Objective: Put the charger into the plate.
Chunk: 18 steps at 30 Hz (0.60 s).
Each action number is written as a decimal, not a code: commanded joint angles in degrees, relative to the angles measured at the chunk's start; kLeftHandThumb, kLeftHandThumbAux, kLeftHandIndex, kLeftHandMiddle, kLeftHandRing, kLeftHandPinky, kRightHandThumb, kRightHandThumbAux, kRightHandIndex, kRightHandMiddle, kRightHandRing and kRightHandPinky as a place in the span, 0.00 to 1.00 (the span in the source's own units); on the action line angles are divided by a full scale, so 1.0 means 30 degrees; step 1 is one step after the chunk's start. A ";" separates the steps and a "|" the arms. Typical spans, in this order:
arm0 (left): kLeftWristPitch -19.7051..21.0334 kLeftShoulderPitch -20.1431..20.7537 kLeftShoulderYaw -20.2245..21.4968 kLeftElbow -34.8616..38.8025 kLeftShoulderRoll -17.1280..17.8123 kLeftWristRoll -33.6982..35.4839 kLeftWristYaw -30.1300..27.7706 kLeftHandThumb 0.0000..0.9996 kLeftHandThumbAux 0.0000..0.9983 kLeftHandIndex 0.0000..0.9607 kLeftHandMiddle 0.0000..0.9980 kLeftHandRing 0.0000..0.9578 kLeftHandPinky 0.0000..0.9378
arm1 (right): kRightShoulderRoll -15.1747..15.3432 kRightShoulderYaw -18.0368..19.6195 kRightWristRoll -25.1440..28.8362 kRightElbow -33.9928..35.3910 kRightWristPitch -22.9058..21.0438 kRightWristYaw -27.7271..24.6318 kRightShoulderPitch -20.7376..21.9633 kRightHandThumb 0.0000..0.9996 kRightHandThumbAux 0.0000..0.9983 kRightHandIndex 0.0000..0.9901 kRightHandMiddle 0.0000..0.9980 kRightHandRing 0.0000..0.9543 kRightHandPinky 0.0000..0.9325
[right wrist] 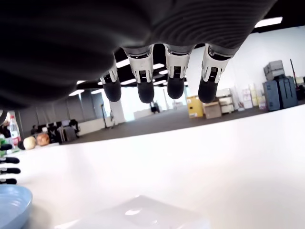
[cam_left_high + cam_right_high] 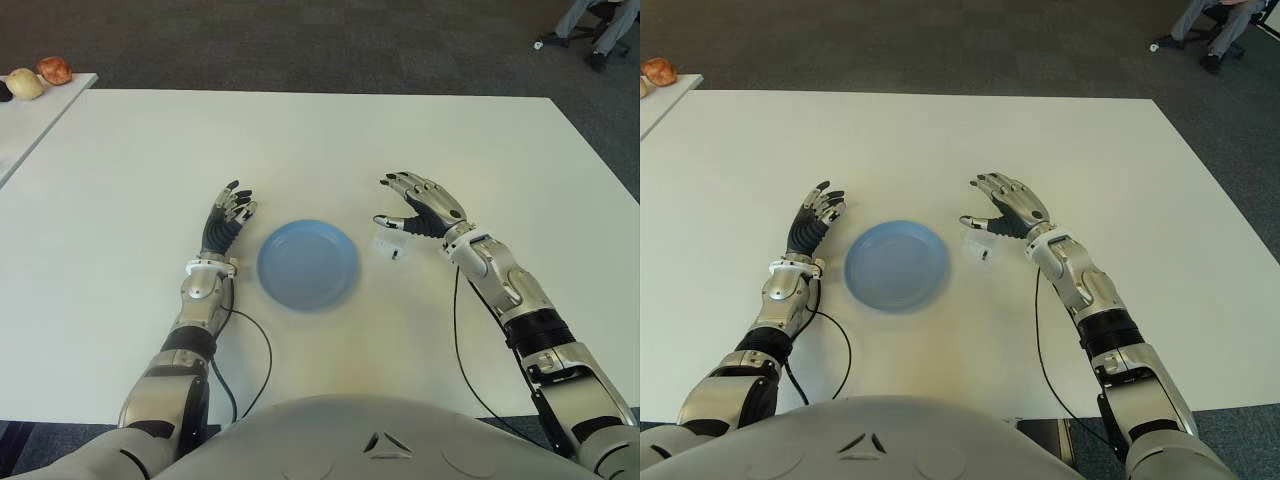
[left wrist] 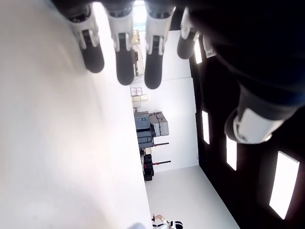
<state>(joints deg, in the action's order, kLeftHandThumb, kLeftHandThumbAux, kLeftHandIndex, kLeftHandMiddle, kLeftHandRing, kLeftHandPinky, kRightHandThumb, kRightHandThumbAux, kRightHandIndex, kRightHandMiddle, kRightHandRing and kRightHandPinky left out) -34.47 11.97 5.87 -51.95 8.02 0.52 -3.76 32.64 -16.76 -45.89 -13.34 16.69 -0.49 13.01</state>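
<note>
A small white charger (image 2: 388,246) lies on the white table (image 2: 320,150), just right of the round blue plate (image 2: 308,264). The plate holds nothing. My right hand (image 2: 420,208) hovers directly beside and over the charger, fingers spread, thumb near its top; nothing is grasped. In the right wrist view the charger (image 1: 138,212) shows below the extended fingertips (image 1: 175,88), and the plate's rim (image 1: 14,202) sits at the edge. My left hand (image 2: 226,218) shows left of the plate with fingers extended, holding nothing.
Two round fruits (image 2: 40,76) sit on a second table at the far left. A seated person's legs (image 2: 600,25) and chair show at the far right on the dark carpet. Cables (image 2: 255,350) trail from both wrists along the table's near edge.
</note>
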 commanded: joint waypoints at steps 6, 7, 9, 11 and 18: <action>0.0924 -0.1191 -0.0218 -0.0915 -0.0544 -0.0144 0.0052 0.00 0.54 0.11 0.22 0.21 0.20 | 0.0977 0.0008 -0.0079 0.2622 -0.1758 -0.2771 -0.1372 0.31 0.11 0.00 0.00 0.00 0.00; 0.0964 -0.1186 -0.0218 -0.0903 -0.0547 -0.0140 0.0052 0.00 0.54 0.11 0.22 0.21 0.20 | 0.1013 0.0000 -0.0130 0.2840 -0.1928 -0.2933 -0.1477 0.31 0.12 0.00 0.00 0.00 0.00; 0.1066 -0.1167 -0.0223 -0.0871 -0.0553 -0.0144 0.0069 0.00 0.54 0.11 0.22 0.21 0.21 | 0.1102 -0.0028 -0.0246 0.3330 -0.2324 -0.3332 -0.1716 0.31 0.12 0.00 0.00 0.00 0.00; 0.1123 -0.1159 -0.0231 -0.0851 -0.0553 -0.0159 0.0092 0.00 0.54 0.11 0.22 0.21 0.21 | 0.1159 -0.0048 -0.0291 0.3647 -0.2611 -0.3621 -0.1854 0.31 0.11 0.00 0.00 0.00 0.00; 0.1107 -0.1126 -0.0255 -0.0871 -0.0558 -0.0234 0.0186 0.00 0.54 0.11 0.23 0.22 0.20 | 0.1460 0.0018 -0.0449 0.4656 -0.3291 -0.4545 -0.2408 0.32 0.11 0.00 0.00 0.00 0.00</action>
<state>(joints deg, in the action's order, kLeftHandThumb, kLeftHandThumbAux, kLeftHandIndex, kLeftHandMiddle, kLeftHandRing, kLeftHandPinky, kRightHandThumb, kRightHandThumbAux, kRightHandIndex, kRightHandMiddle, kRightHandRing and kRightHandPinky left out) -34.38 11.97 5.84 -51.83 7.83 0.44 -3.69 36.15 -16.74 -46.68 -0.32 7.97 -12.64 6.90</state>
